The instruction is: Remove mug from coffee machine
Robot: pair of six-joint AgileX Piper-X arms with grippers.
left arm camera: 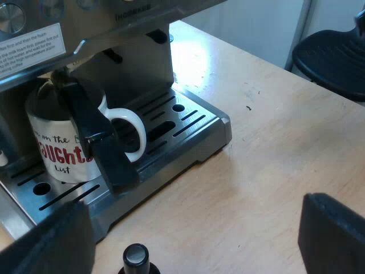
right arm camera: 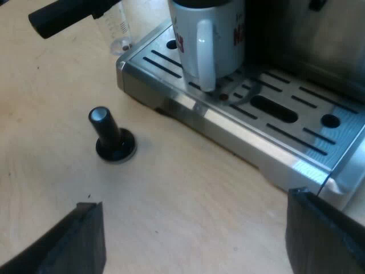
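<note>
**A:** Where is the mug?

**B:** The white mug (left arm camera: 57, 148), with red lettering on its side, stands on the slotted drip tray (left arm camera: 188, 157) of the espresso machine (left arm camera: 131, 57), tucked under the brew head. Its looped grip points along the tray.

**A:** Does anything stand in the way?

**B:** Yes. The holder's dark handle (left arm camera: 94, 134) slants down and outward from the machine's front. Seen from the left wrist, it crosses straight over the mug's face. I cannot tell whether it touches the mug. From the right wrist, the handle reaches out past the tray's front edge, above the table (right arm camera: 171, 217).

**A:** What else is around?

**B:** A tamper with a black knob (right arm camera: 111, 137) stands upright on the table. It is near the tray's front edge but apart from it. A clear measuring glass (right arm camera: 117, 28) stands by the tray's corner, beneath the handle's inner part. Beyond the table's edge there is a black chair seat (left arm camera: 336, 51). A printed label (left arm camera: 31, 48) is stuck on the machine above the mug.

**A:** And the jaws?

**B:** The left jaws are spread wide and hold nothing. They sit low over the table facing the tray's front, with the tamper just ahead of them. The right jaws are also spread wide and empty. They are over the table off the tray's corner, well apart from the mug, and the mug's loop is turned toward them.
</note>
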